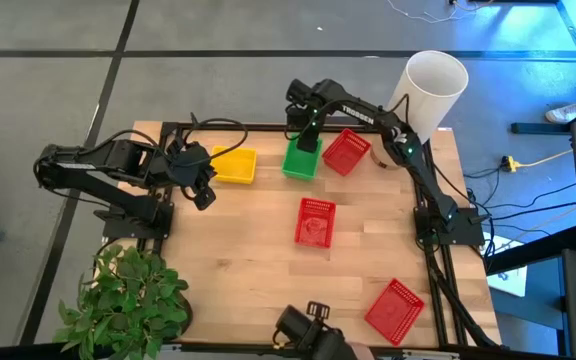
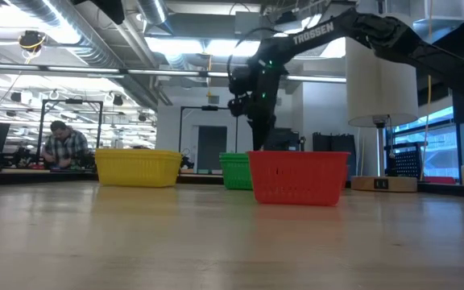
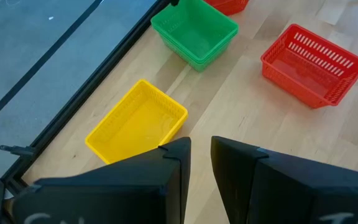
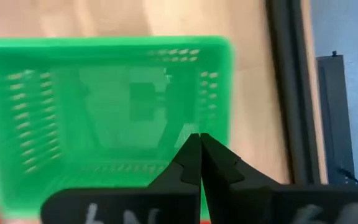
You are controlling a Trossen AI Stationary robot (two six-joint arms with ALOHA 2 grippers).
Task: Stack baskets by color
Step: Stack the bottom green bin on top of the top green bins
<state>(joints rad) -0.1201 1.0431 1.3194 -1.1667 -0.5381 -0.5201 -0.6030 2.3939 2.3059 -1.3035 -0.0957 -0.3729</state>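
Observation:
A green basket (image 1: 302,162) stands at the table's far edge; in the left wrist view the green basket (image 3: 194,31) shows a second rim below its top one, as if nested. My right gripper (image 4: 199,140) points down, shut, over the inside of the green basket (image 4: 104,106) by its far wall. A yellow basket (image 1: 234,166) sits left of the green one. One red basket (image 1: 346,152) lies askew to the right of the green one, another (image 1: 315,221) at mid-table, a third (image 1: 395,309) near the right front. My left gripper (image 3: 201,162) hovers open beside the yellow basket. My right gripper comes from above, pointing down, with its shut fingertips (image 4: 191,149) just inside the green basket's far wall (image 4: 123,167). I cannot tell whether they touch the basket. In the low view the red basket (image 2: 299,177) hides the fingertips.
A tall white cylinder (image 1: 430,90) stands at the far right corner. A potted plant (image 1: 128,300) fills the near left corner. A dark frame rail (image 1: 238,127) runs along the far edge. Bare wood lies between the mid-table red basket and the plant.

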